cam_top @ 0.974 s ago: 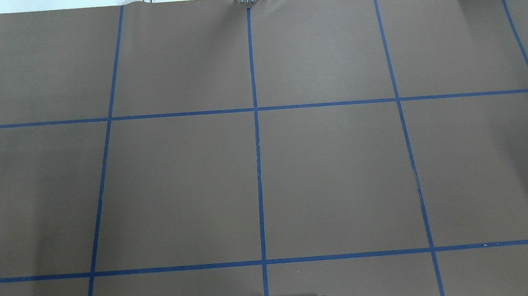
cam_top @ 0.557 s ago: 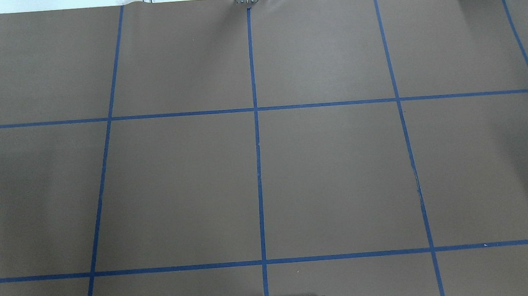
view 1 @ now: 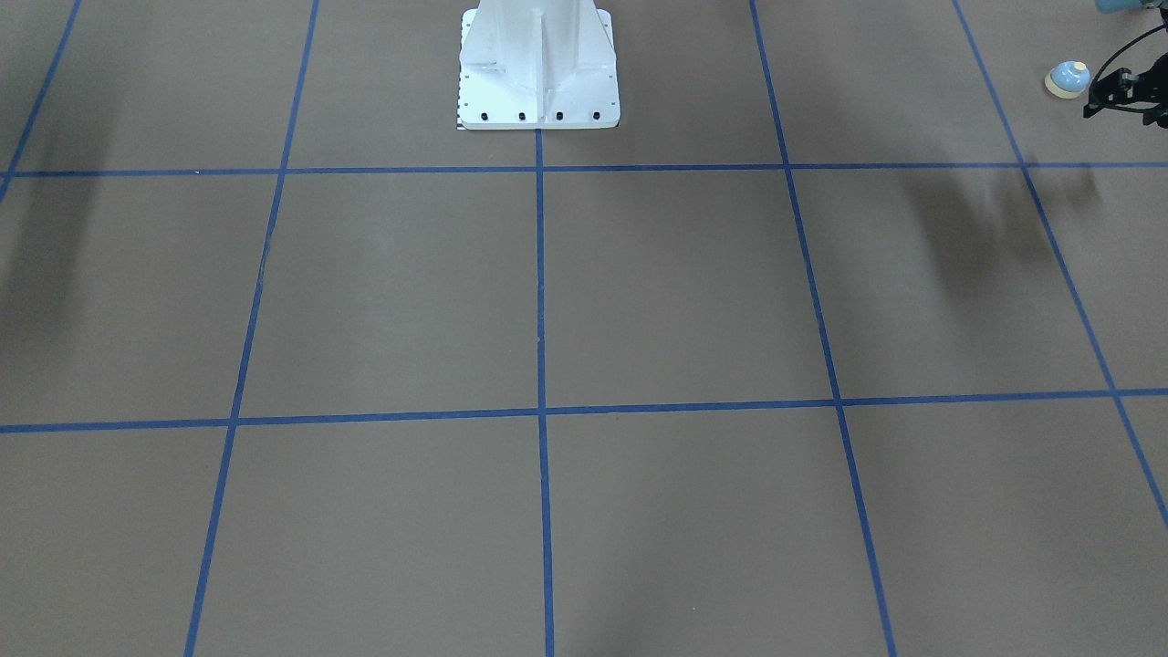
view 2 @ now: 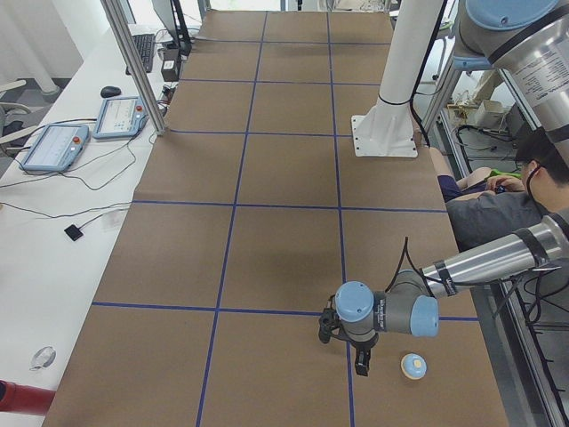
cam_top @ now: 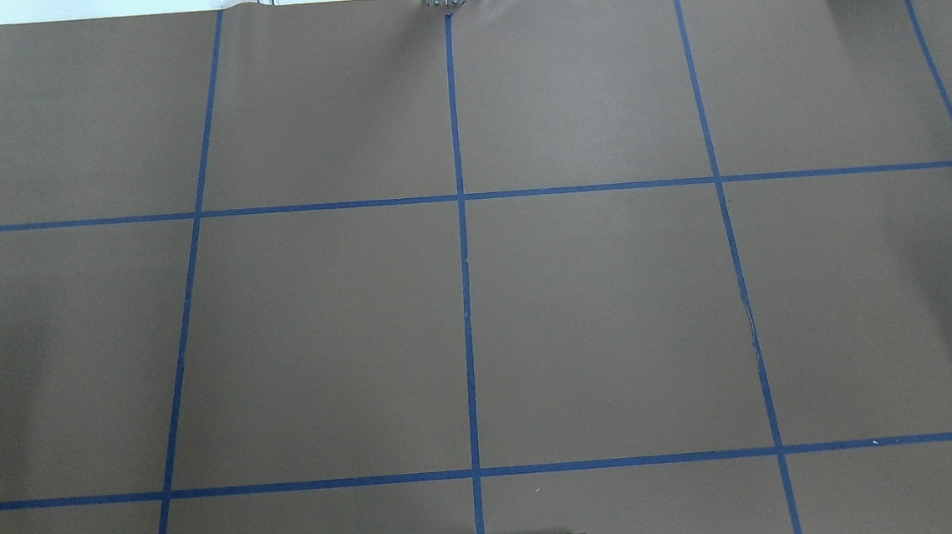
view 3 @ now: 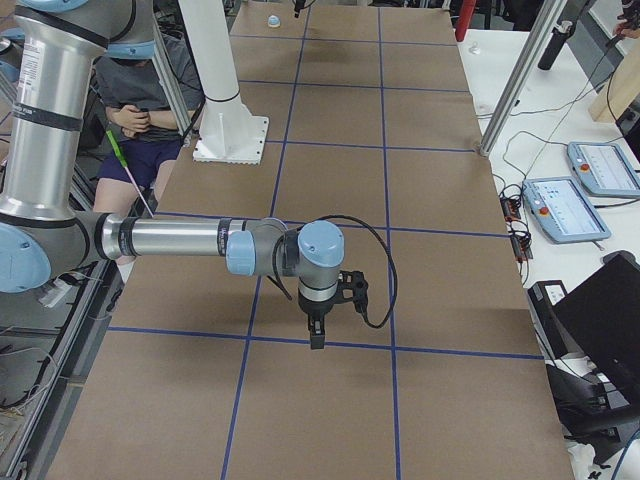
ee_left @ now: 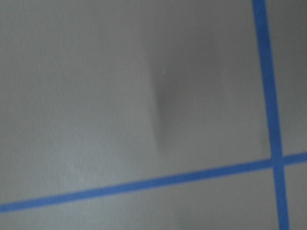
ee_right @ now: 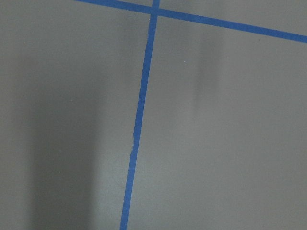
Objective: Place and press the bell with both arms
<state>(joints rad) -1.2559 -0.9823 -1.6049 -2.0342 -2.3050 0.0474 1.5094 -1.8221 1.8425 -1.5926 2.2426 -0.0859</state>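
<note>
The bell (view 1: 1068, 79), light blue dome on a cream base, stands on the brown table near the robot's left end; it also shows in the exterior left view (view 2: 413, 366) and far off in the exterior right view (view 3: 273, 20). My left gripper (view 1: 1100, 99) hangs just beside the bell, apart from it, and points down (view 2: 360, 366); only part of it shows and I cannot tell whether it is open or shut. My right gripper (view 3: 316, 340) points down above the table's right part, far from the bell; I cannot tell its state. Both wrist views show only paper and tape.
Brown paper with blue tape grid lines (cam_top: 467, 301) covers the table. The white pedestal base (view 1: 538, 68) stands at the robot's side. Tablets and cables (view 2: 53, 147) lie on the white bench beyond the table. A seated person (view 2: 498, 205) is behind the robot.
Nothing on the table moved in the overhead view; only the faint shadow at the left edge shifted slightly.
</note>
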